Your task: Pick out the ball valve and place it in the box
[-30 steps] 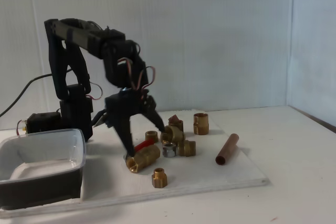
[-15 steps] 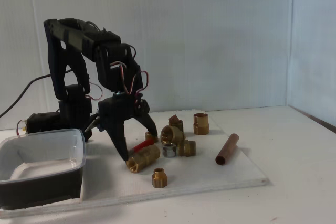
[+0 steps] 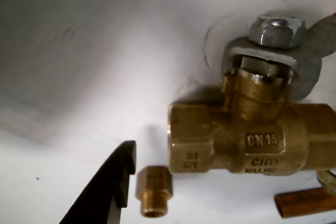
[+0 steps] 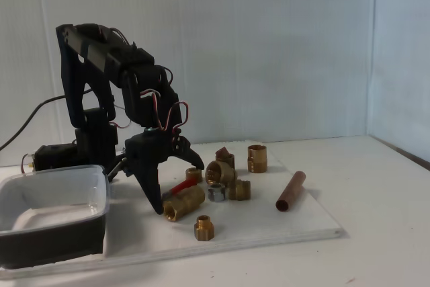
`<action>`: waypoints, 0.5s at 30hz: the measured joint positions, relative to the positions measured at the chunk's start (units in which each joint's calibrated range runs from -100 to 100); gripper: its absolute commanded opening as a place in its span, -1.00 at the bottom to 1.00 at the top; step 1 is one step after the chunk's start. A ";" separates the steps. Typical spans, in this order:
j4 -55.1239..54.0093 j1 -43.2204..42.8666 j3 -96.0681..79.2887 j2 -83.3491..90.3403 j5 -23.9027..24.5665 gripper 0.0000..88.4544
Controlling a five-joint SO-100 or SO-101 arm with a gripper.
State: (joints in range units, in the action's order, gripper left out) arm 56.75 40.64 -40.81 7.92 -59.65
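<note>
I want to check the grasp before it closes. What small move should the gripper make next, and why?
Probably go a little lower, jaws still open. In the fixed view the open gripper stands low over the ball valve, one finger at its left end, the other behind it. The valve lies on the board, not yet held, and the box waits to the left.

On the ball valve [image 3: 247,140] in the wrist view we read "DN 15"; the smaller stamping below reads "CIM VALVE".
</note>
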 measured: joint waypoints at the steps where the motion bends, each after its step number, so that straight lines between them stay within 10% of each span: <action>1: -0.60 -0.15 -0.18 0.00 0.05 0.21; 15: -2.32 -0.74 -0.73 0.00 4.60 0.21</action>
State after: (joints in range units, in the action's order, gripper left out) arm 54.43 39.90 -41.53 7.92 -55.05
